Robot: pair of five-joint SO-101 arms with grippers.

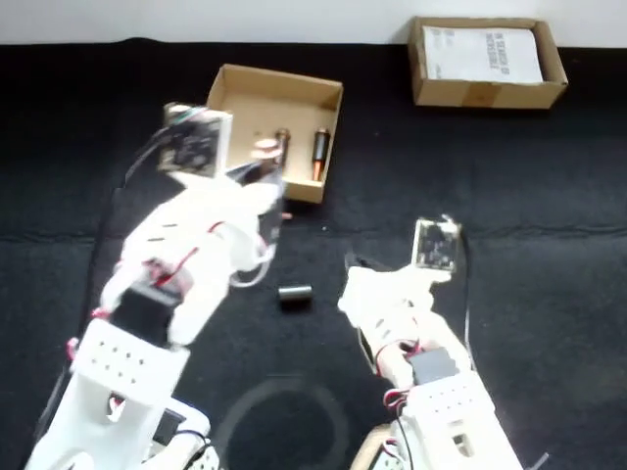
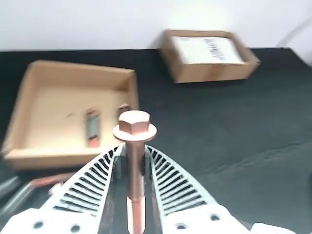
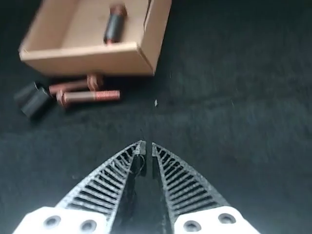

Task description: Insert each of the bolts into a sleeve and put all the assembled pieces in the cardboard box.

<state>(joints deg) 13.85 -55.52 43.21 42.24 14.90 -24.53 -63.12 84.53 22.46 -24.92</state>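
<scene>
The left gripper (image 2: pixel 132 150) is clamping a copper bolt (image 2: pixel 134 127) by its shank. Its fingers (image 2: pixel 92 180) are pressing in from both sides, and the hex head is standing clear beyond the fingertips. The bolt head is pointing toward the open cardboard box (image 2: pixel 83 67), which is lying on the black table cover (image 2: pixel 234 126) just past the gripper and is holding two assembled pieces (image 2: pixel 92 127). Two loose bolts (image 3: pixel 90 96) and black sleeves (image 3: pixel 29 97) are lying just beside the box's outer wall. One further sleeve (image 1: pixel 295 294) is lying between the two arms. The right gripper (image 3: pixel 146 146) is hovering over bare cover, well apart from the loose parts. Its jaws are drawn to a narrow slit and are gripping nothing. A second box (image 1: pixel 487 95) carrying a printed sheet (image 1: pixel 482 54) is sitting at the far right.
</scene>
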